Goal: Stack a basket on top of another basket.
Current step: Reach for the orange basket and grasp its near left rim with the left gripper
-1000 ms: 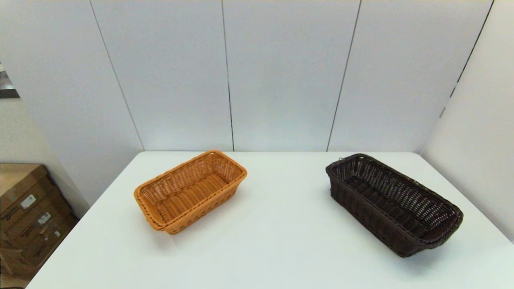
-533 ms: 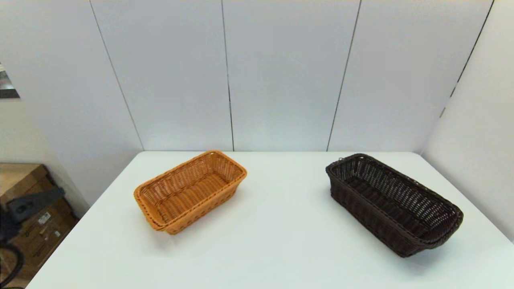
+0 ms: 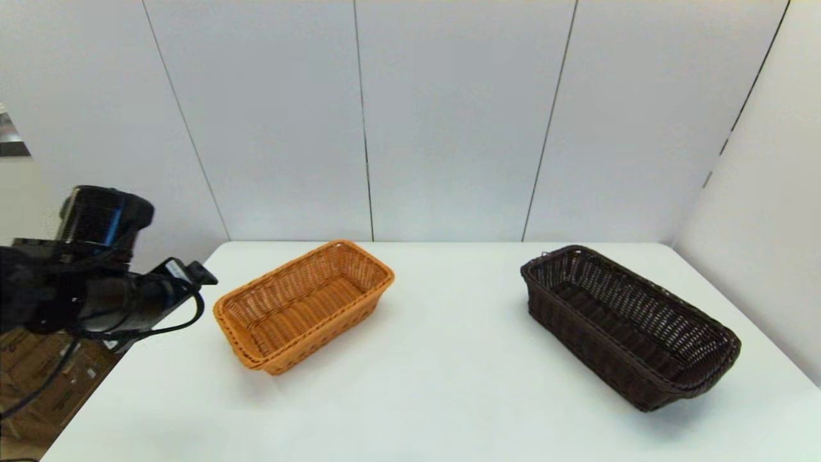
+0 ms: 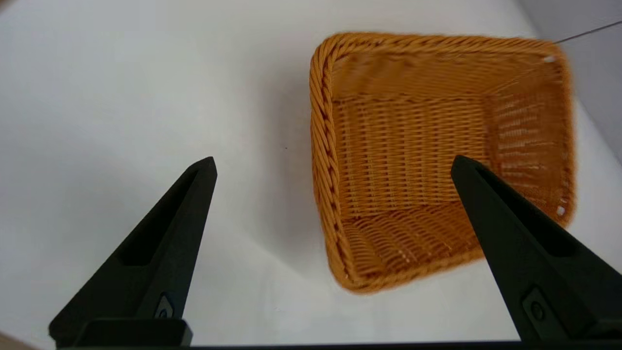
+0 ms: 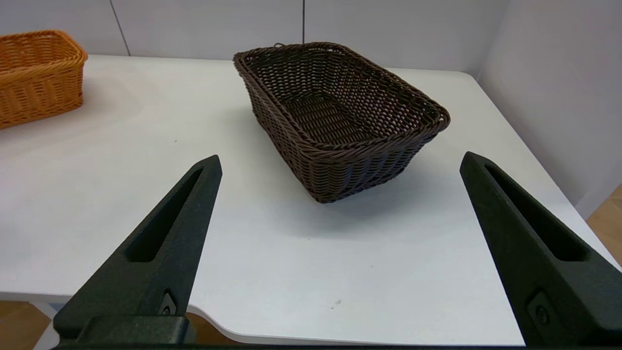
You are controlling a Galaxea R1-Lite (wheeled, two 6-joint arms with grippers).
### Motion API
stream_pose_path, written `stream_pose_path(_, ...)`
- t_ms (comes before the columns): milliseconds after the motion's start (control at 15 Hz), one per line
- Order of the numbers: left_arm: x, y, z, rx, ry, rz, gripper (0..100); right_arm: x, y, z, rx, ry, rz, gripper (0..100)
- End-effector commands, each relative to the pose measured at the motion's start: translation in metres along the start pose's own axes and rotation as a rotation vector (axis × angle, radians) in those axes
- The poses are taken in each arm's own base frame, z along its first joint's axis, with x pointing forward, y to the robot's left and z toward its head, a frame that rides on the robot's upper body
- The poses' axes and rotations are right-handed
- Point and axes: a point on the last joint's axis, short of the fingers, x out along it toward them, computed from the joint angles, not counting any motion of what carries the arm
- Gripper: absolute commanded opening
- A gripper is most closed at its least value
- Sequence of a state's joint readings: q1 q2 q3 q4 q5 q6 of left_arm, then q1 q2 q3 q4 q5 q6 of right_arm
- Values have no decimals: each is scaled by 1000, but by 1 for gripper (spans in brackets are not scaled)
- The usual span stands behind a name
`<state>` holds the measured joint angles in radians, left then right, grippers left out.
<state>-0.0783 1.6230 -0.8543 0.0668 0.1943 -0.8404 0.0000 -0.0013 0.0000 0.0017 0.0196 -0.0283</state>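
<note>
The dark brown basket [image 3: 628,324] stands empty at the right of the white table [image 3: 449,398], and the right wrist view shows this dark basket [image 5: 340,112] too. The orange-tan basket [image 3: 301,305] stands empty at the left middle, apart from it. My left arm [image 3: 96,289] hovers above the table's left edge, just left of the orange-tan basket. Its gripper [image 4: 333,160] is open just left of that basket [image 4: 437,146] and holds nothing. My right gripper [image 5: 341,156] is open and empty at the table's near edge, short of the dark basket.
Grey wall panels close off the back, and a side panel [image 3: 757,256] stands close to the dark basket on the right. Cardboard boxes [image 3: 38,378] sit on the floor beyond the table's left edge. The table's near edge [image 5: 272,335] lies just under my right fingers.
My left arm has risen into the head view from the lower left and now reaches toward the orange-tan basket. Neither basket has moved.
</note>
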Motion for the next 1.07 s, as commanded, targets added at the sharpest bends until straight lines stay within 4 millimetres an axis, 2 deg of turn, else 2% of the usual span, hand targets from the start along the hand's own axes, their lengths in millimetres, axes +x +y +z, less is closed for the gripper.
stream_pose_path(67,63,-14,-18,12,113,107,100,0,0,0,-1,0,0,100)
stream_pose_path(600,103,-20,-33,10,196,157,100,0,0,0,-1,0,2,100)
stream_pose_path(800,105,-20,-37,-21,289,164,100,0,0,0,-1,0,2,100)
stream_pose_path(1067,115,-17,-41,-29,323,202,100,0,0,0,-1,0,2,100)
